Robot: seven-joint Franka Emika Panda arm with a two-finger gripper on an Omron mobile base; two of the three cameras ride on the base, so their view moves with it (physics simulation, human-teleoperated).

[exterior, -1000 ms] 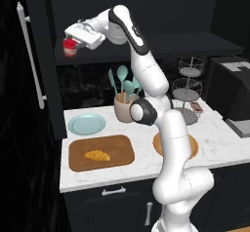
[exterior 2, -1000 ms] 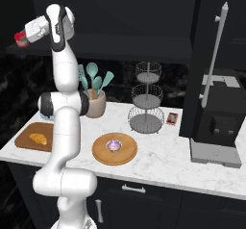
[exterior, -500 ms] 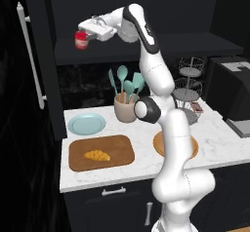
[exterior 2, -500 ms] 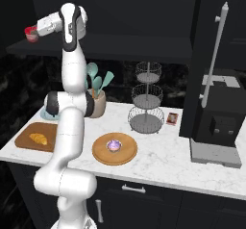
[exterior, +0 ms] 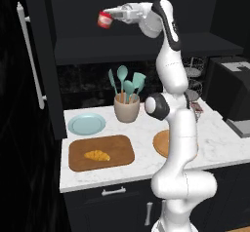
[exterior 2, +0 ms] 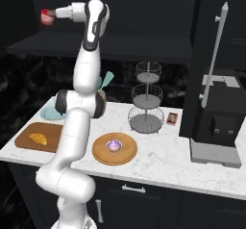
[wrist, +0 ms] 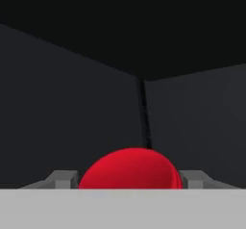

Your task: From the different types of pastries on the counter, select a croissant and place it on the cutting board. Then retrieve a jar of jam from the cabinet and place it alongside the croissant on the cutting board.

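The jar (exterior: 104,19) sits between the fingers of the gripper (exterior: 108,17), up high in the open cabinet (exterior: 146,46), above its shelf and well above the counter (exterior: 141,133). The gripper is clenched on the jar: in the hand view the red round of the jar (wrist: 129,169) fills the gap, with a grey finger (wrist: 61,179) pressed at each side.

The jar is small and squat, red with a whitish band around its middle. It is held nearly upright, leaning only a little. In the right base view it shows as a red spot at the gripper's tip (exterior 2: 47,17).

The arm rises straight up from its base, bends at the top and reaches level to the left into the cabinet, hand pointing sideways.

Below, the croissant (exterior: 97,155) lies on the board (exterior: 119,148), a small golden crescent left of the board's middle.
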